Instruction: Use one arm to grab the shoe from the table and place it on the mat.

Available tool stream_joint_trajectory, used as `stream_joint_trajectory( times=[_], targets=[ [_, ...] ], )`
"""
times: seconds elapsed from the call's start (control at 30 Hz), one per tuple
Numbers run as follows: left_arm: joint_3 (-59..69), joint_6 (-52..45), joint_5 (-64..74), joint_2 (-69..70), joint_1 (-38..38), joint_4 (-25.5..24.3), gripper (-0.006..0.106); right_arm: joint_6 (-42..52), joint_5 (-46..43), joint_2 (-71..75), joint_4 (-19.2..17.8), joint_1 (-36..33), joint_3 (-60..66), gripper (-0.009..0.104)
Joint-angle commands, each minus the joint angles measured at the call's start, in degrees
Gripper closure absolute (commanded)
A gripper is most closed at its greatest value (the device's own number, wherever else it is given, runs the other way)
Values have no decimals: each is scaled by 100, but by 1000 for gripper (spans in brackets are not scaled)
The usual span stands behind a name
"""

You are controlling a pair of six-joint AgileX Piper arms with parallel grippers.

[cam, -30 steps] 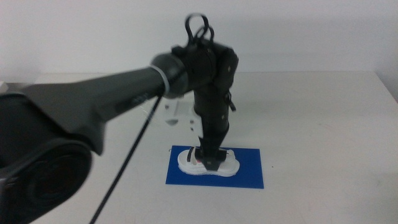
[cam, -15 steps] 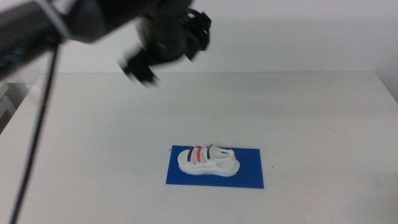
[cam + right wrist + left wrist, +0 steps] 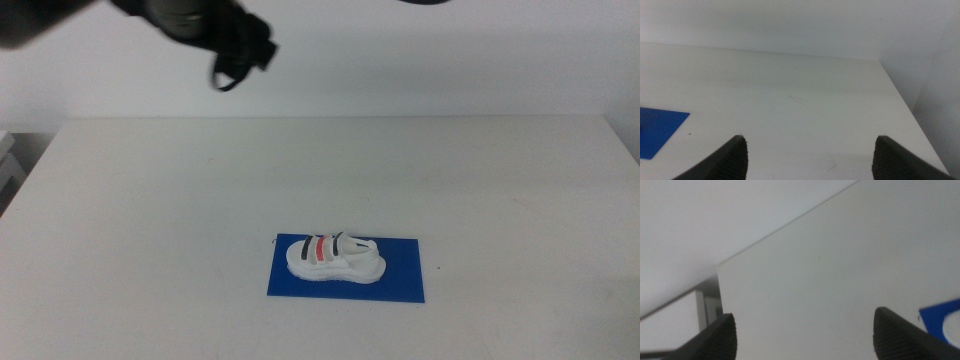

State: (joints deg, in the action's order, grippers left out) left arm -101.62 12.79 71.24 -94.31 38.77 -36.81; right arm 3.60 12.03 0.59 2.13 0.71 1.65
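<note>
The white shoe [image 3: 334,258], with two black straps and one red, lies on its sole on the dark blue mat [image 3: 402,277] at the front middle of the white table [image 3: 150,200]. The left arm [image 3: 190,15] is raised high at the back left, blurred, far from the shoe. Its gripper [image 3: 805,330] is open and empty, with a corner of the mat [image 3: 940,312] showing in its wrist view. The right gripper [image 3: 810,150] is open and empty over the table's right part, out of the middle view; an edge of the mat [image 3: 660,127] shows in its wrist view.
A plain white wall stands behind the table. The table's far left corner [image 3: 720,267] and its right edge [image 3: 905,110] show in the wrist views. Nothing else stands on the tabletop.
The left gripper rose away from the shoe on the mat, up and to the back left. The shoe stays on the mat.
</note>
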Motion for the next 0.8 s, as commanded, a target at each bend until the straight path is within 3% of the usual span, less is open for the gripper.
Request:
stream_joint_trajectory(
  times=[0.0, 0.3, 0.47, 0.77],
  targets=[
    [298, 319, -123, 760, -108, -220, 7, 43, -437, 149, -52, -4, 28, 31],
    [3232, 854, -3190, 3091, -1576, 960, 7, 43, -437, 149, -52, -4, 28, 31],
    [4949, 860, -4544, 4451, -2545, 1349, 7, 43, -437, 149, -52, -4, 28, 31],
    [7397, 1131, -5392, 6923, -3697, 1417, 7, 43, -437, 149, -52, -4, 28, 31]
  ],
)
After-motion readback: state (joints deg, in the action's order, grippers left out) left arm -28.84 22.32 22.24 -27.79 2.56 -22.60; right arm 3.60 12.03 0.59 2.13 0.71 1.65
